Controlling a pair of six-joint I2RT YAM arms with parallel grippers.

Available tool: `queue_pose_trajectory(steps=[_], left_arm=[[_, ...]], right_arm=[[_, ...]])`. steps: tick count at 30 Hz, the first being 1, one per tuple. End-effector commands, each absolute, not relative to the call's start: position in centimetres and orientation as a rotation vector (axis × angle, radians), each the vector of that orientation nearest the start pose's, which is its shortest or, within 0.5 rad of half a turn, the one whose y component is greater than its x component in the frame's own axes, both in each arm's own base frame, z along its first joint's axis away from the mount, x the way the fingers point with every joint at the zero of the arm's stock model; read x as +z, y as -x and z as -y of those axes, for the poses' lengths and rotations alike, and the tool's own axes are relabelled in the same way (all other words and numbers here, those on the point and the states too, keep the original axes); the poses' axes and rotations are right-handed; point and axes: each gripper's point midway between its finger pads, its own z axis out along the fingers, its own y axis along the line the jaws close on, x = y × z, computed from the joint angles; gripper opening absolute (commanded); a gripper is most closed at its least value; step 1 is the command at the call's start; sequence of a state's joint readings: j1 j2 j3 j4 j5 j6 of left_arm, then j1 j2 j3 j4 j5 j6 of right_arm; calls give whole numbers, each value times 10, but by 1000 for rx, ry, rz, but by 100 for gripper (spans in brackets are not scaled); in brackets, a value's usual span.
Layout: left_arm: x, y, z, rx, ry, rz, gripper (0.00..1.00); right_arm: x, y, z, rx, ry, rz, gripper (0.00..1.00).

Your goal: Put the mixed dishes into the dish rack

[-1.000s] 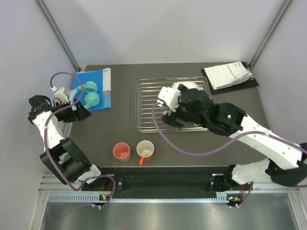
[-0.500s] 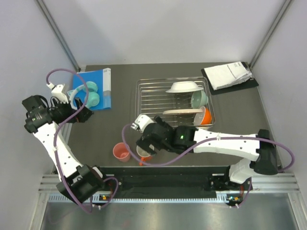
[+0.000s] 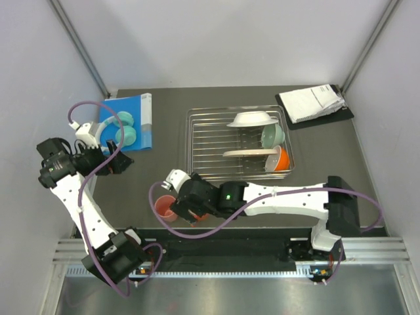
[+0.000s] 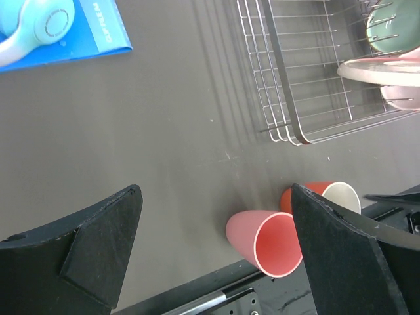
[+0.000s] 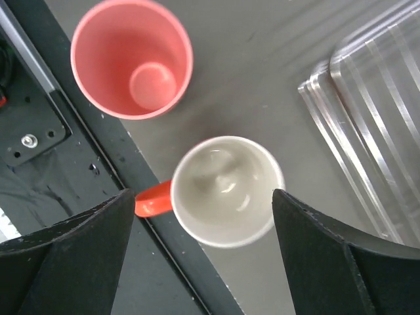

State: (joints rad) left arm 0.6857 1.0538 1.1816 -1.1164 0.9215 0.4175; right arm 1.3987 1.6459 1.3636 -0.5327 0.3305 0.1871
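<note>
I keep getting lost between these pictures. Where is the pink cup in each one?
Top external: pink cup, lower centre-left.
Left wrist: bottom edge, right of middle.
Right wrist: top left.
Shared landmark: the dish rack, whose near-left corner is close by in all three.

Upright orange white-lined mug [image 5: 226,190] between wide-apart jaws, pink cup [image 5: 131,59] beside

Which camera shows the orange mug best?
Right wrist: the orange white-lined mug sits centred, white inside and handle clear. Left wrist shows it small and oblique; top external mostly hides it under the right arm.
</note>
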Motion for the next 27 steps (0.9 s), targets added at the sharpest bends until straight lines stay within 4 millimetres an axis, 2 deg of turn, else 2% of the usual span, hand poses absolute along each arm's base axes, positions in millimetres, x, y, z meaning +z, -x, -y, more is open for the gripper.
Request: queue_pose_trajectory(steps=[1,2,6,9,14,16,18,20,24,27], left_arm=[[252,-233,-23,-562,-34,-2148,99],[250,-233,-23,-562,-26,-2152,99],[247,-234,-25,-554,-26,-2151,99],[243,-234,-26,-549,-24,-2157,99],[238,-235,-26,-559,-17,-2162,99],[237,-235,-27,-556,-14,-2163,99],[234,-234,-28,-538,-14,-2167,99],[235,-234,-29,-523,-18,-2164,99],[239,-234,-27,-524,-26,-2155,99],[244,-235,-25,-540,-21,-2141,99]], right_arm=[[158,-116,-442,469,1236,-2010,82],[148,-115,-443,453,1258,-2021,81],[130,-115,-441,420,1293,-2032,76],[120,-118,-436,385,1300,-2038,67],[106,-120,-439,371,1318,-2046,45],[103,-121,-441,377,1322,-2052,30],[95,-122,-442,375,1334,-2067,22],[88,-121,-442,372,1350,-2083,17],[76,-122,-439,360,1376,-2121,15],[74,-125,-436,332,1384,-2139,0]])
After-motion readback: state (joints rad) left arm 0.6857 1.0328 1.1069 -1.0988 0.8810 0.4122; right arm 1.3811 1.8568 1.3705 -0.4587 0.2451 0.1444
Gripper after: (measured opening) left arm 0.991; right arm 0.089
